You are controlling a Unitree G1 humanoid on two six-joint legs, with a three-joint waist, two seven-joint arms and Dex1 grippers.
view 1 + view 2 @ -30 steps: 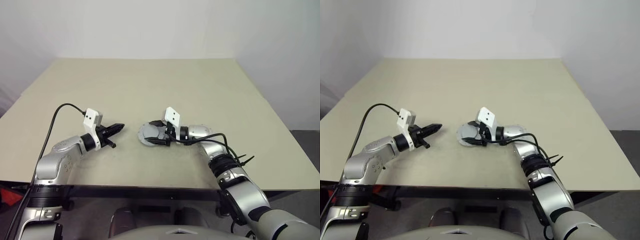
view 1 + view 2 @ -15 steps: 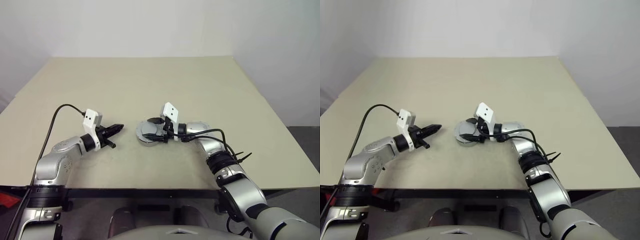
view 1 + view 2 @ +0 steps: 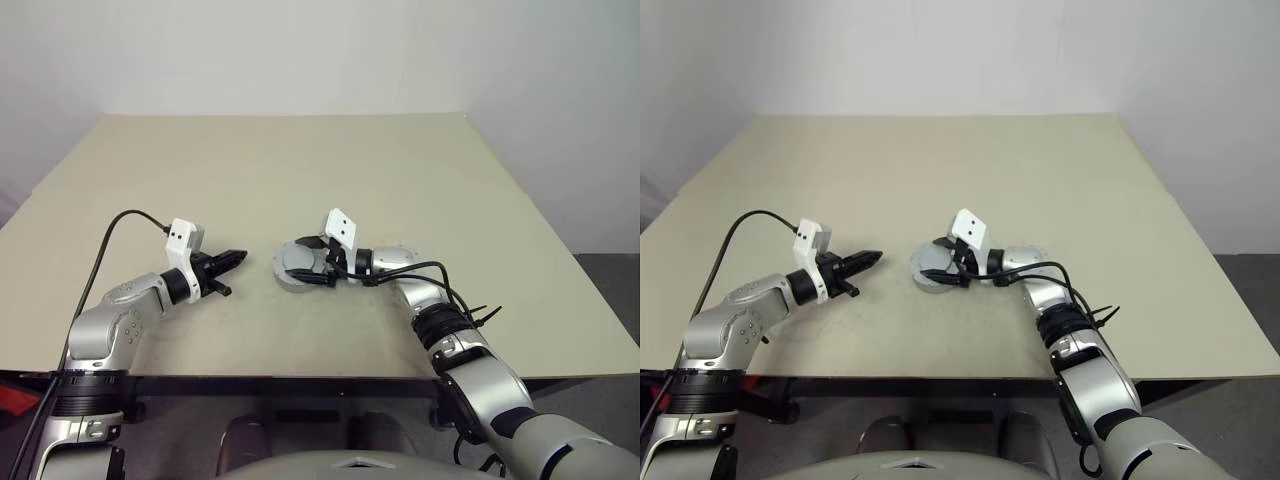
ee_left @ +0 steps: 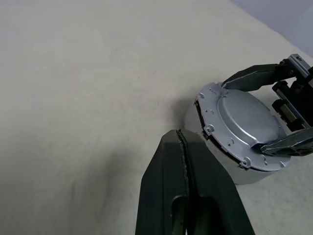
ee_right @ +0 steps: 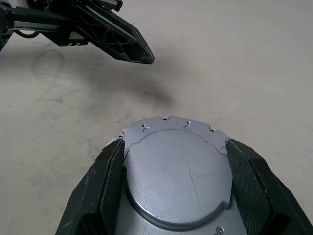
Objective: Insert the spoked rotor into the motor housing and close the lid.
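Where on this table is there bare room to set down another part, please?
The table is bare across its whole far half and along both side edges. The near middle is crowded: the right gripper grips the round silver motor assembly by its rim, and the shut left gripper hovers beside it, apart.

Left gripper [image 4: 182,142] fingers together, right gripper [image 4: 288,110] straddling silver lid [image 4: 239,129]
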